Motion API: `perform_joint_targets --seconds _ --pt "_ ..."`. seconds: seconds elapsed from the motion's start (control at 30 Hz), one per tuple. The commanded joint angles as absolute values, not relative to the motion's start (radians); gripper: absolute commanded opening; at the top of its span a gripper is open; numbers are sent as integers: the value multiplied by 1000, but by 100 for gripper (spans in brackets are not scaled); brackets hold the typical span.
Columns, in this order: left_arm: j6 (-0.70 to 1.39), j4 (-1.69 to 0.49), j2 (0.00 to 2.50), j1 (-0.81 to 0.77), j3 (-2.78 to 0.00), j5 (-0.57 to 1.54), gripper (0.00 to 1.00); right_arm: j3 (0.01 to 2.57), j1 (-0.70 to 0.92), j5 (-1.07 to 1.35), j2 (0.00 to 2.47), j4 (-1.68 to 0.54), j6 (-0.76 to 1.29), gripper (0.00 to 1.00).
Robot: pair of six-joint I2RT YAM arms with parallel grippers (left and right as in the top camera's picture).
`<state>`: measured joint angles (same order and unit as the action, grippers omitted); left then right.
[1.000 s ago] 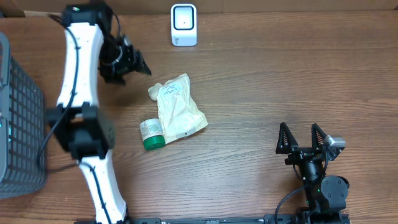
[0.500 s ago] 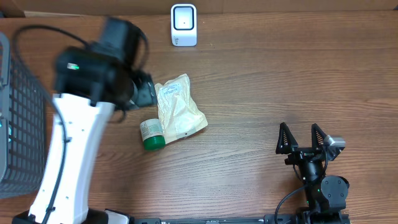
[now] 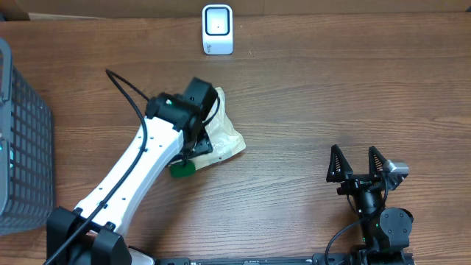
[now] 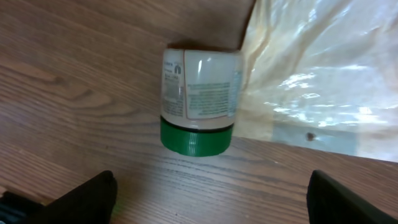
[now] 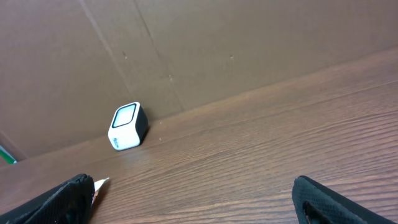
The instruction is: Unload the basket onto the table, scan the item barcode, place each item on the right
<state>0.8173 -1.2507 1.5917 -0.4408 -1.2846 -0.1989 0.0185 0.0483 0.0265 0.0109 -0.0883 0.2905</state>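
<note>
Nearest us, at the lower right of the overhead frame, the right fingers [image 3: 335,163] stand spread wide with nothing between them, over bare desk [image 3: 331,88]; in the right wrist view the same two dark tips sit in the lower corners of the frame with only wood grain between; from the lower left the white left arm [image 3: 125,191] reaches diagonally up toward the middle of the frame, its wrist hanging over the items and hiding its own tips from above; the left wrist view shows the left fingers [image 4: 87,199] released, one in each lower corner, wide apart and holding nothing; just beyond them lies the jar [image 4: 199,99], white with a printed label and a green lid, on its side on the desk with the lid toward the bottom of that frame; its right side rests against the edge of a pale, glossy pouch [image 4: 317,81], which fills the upper right of that view; from overhead only the jar's green lid peeks out under the arm; a grey mesh basket [image 3: 22,147] stands at the left edge; farthest off, at the top centre, the white barcode scanner [image 3: 217,29] stands upright, well apart from jar and pouch, just before a brown cardboard wall [image 5: 249,50].
</note>
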Motion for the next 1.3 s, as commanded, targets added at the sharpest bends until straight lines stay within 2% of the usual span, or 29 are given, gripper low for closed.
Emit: perform_joint_targets --seconds 0.0,0.2,0.43,0.6,0.77,0.93,1.13,1.27 --pt "846 -1199 1582 -439 -1198 -213 84 8 54 28 3 -81 287 100" --pt "846 -1077 1582 -417 -1069 -212 87 8 54 28 3 -81 287 100" --pt "827 -957 1582 -379 -987 -208 78 8 54 28 3 -81 287 100" --pt "785 -790 1582 -380 -896 -120 78 8 54 28 3 -81 287 100" --pt "785 -767 1582 -380 -865 -104 77 8 54 28 3 -81 287 100" --pt "781 -785 1582 -380 -865 -108 68 8 54 28 3 -81 287 100" --pt "781 -785 1582 -380 -865 -119 48 8 54 28 3 -81 287 100" --pt "769 -785 1582 -380 -868 -122 45 8 54 28 3 -81 287 100"
